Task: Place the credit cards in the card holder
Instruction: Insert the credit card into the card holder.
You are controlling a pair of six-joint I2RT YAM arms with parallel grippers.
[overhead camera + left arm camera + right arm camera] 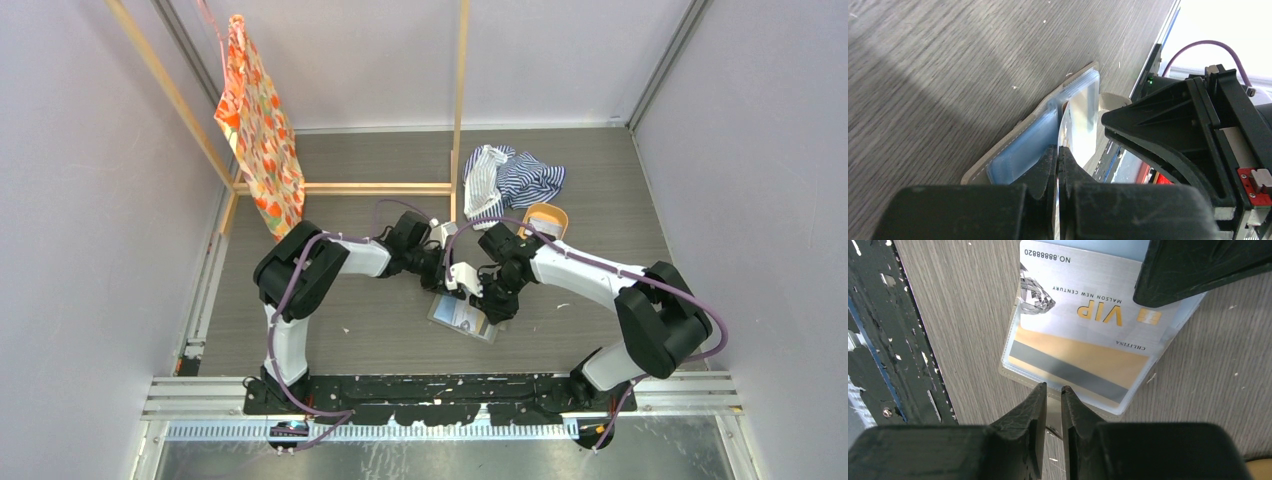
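The card holder [462, 317] lies open on the table between the arms, its clear sleeves facing up. My left gripper [1058, 150] is shut on a silver credit card [1080, 120] marked VIP [1083, 305], held nearly flat over the holder's sleeves [1018, 147]. One corner of the card is under the left finger [1198, 265]. A gold card with a dark stripe [1083, 362] sits inside a sleeve. My right gripper [1053, 387] is at the holder's near edge [1013, 374], its jaws open to a narrow gap over the holder's closing tab [1053, 407].
A striped cloth [512, 178] and an orange tray [547, 220] lie behind the right arm. A flowered cloth [258, 125] hangs on a wooden frame [460, 100] at the back left. The black base rail [878, 340] runs just beside the holder.
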